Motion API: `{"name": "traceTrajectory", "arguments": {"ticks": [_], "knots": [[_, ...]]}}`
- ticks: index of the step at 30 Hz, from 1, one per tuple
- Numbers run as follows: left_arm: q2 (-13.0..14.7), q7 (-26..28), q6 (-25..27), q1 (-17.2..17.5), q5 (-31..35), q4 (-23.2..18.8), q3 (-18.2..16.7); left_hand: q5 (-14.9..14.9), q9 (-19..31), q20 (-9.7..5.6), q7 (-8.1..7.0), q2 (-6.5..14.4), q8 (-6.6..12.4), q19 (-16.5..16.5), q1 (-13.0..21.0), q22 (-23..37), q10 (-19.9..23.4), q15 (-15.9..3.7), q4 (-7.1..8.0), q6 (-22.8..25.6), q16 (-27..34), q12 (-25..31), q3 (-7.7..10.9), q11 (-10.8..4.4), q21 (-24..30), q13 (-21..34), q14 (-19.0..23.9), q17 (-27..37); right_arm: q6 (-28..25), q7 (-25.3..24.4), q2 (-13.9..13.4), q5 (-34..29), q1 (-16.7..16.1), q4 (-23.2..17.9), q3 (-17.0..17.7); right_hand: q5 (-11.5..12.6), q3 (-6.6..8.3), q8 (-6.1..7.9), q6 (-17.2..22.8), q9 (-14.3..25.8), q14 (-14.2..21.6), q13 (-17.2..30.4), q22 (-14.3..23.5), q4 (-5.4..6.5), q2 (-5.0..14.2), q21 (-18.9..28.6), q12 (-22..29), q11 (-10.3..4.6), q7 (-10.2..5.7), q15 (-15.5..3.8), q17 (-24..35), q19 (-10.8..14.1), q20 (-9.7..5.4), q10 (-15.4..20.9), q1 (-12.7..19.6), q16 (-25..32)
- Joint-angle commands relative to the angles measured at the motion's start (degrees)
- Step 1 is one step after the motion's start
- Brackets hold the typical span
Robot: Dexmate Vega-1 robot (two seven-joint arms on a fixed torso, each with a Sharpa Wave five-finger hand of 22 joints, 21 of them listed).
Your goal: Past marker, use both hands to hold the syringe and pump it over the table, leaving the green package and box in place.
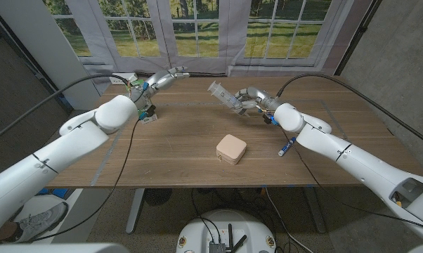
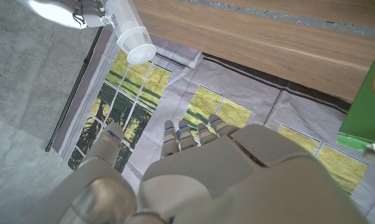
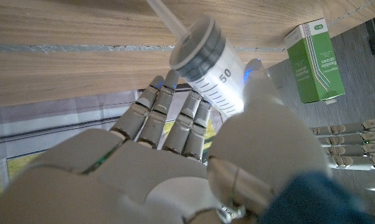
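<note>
The syringe (image 1: pixel 223 95) is up off the wooden table (image 1: pixel 183 147), gripped around its barrel by the right hand (image 1: pixel 250 99) with the plunger end pointing toward the left hand (image 1: pixel 164 79). It looks light, stiff and smooth — likely slippery plastic — so the plunger end is probably the place to take hold. The left hand's fingers are spread, holding nothing. Near that hand stands the green package (image 1: pixel 135 88); the box (image 1: pixel 230 149) lies nearer the robot than the syringe, the marker (image 1: pixel 287 146) beside the right forearm. Beyond the syringe hangs a window-print backdrop (image 1: pixel 197 31).

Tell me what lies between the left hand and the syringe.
Head view: nothing but bare wooden table lies between the left hand and the clear plastic syringe, which the right hand holds.
</note>
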Motion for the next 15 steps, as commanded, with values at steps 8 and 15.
{"name": "traceTrajectory", "arguments": {"ticks": [8,15], "knots": [[-8.68,7.48,-11.2,3.43,-3.26,9.15,0.21,0.08,0.0,-0.53,-0.4,3.62,-0.38,1.86,0.75,0.07,-0.23,-2.08,-0.82,-0.84,0.11,0.21,0.02,0.08,0.48,0.11,0.89,0.05,-1.31,2.67,-0.02,-3.67,3.25,-0.07,-1.92,0.55,0.04,0.11,5.7,0.25,-0.21,0.17,0.22,0.1,8.95,-0.23,0.27,-1.87,-6.08,-9.77,0.11,0.32,-2.6,1.38,8.3,-0.46],[-11.32,7.61,-15.24,4.35,-6.4,12.74,-0.12,0.1,0.01,-0.61,-0.15,3.57,-0.17,2.42,0.89,0.06,0.27,-2.14,-1.09,-0.47,0.2,0.41,0.06,-0.07,0.43,0.11,1.52,0.05,-1.4,4.47,0.41,-5.17,5.11,0.98,-3.02,0.62,0.04,0.01,5.7,0.25,-0.39,0.24,0.22,-0.05,8.94,-0.26,0.17,-1.86,-6.1,-9.86,0.18,0.22,-2.65,1.31,8.54,-0.6]]}}
